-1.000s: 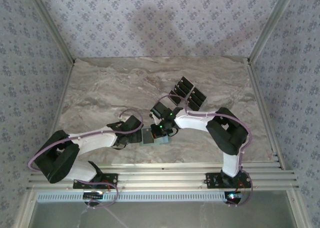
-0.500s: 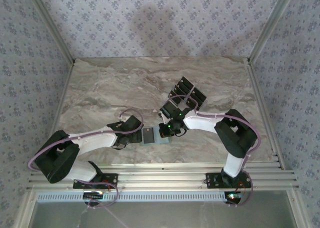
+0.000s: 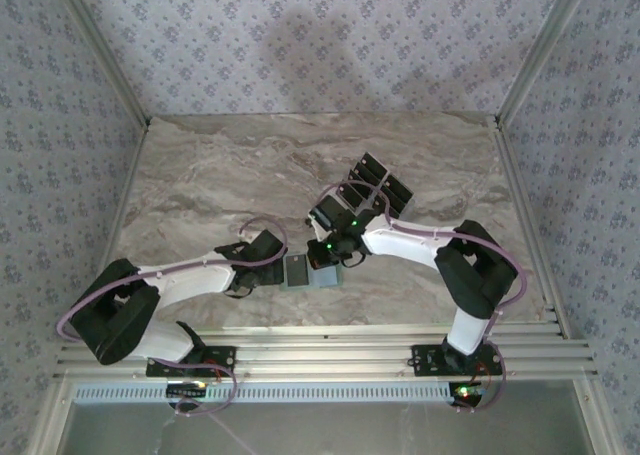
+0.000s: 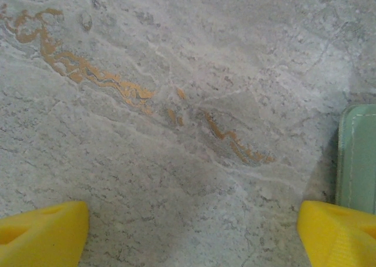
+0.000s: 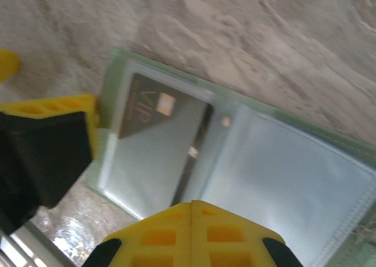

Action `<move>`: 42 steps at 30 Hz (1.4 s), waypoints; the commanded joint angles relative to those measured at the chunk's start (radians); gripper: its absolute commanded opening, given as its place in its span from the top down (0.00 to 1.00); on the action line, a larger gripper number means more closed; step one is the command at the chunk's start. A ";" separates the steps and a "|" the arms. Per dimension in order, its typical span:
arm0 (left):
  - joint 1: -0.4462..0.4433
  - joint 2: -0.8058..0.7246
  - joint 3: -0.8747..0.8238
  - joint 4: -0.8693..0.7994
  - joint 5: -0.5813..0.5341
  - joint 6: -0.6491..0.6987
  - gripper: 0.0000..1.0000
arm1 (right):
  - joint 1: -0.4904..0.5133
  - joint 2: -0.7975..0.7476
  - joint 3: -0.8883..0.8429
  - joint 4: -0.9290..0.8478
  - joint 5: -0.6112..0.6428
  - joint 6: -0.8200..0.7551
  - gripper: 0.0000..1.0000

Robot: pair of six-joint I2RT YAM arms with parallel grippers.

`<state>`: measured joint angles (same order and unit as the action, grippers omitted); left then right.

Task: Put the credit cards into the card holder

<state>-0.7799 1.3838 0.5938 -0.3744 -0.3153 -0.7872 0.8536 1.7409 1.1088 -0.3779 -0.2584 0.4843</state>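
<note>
Marble-look table (image 3: 200,175): grey, veined, with orange streaks and a matt surface.

Left gripper (image 4: 188,237): released, jaws spread wide, and you see only bare table between them. Its right yellow fingertip (image 4: 338,235) sits at the left edge of the card holder (image 4: 358,155); you cannot tell whether they touch.

Right gripper (image 5: 191,226): clenched, its 2 yellow fingers pressed together with nothing gripped, poised over the open holder. You cannot tell whether it touches.

The card holder lies open and flat, near and centre on the table. It has a soft pale-green rim and 2 clear glossy sleeves.

The left sleeve holds 1 black credit card (image 5: 158,132); the right sleeve shows a pale blue-grey lining.

Loose credit cards (image 3: 375,187): thin black rectangles, fanned out, farther back and to the right of the holder, apart from it.
</note>
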 commanded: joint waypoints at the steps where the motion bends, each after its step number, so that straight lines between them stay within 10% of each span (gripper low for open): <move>1: -0.002 0.058 -0.021 0.019 0.035 -0.002 0.08 | 0.016 0.039 0.044 -0.034 -0.006 -0.020 0.96; 42: -0.004 0.081 -0.025 0.045 0.048 0.000 0.09 | 0.027 0.156 0.066 -0.024 -0.043 -0.042 0.98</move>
<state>-0.7815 1.4025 0.5980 -0.3725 -0.3176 -0.7868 0.8768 1.8744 1.1454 -0.3725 -0.2756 0.4725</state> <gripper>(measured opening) 0.911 0.066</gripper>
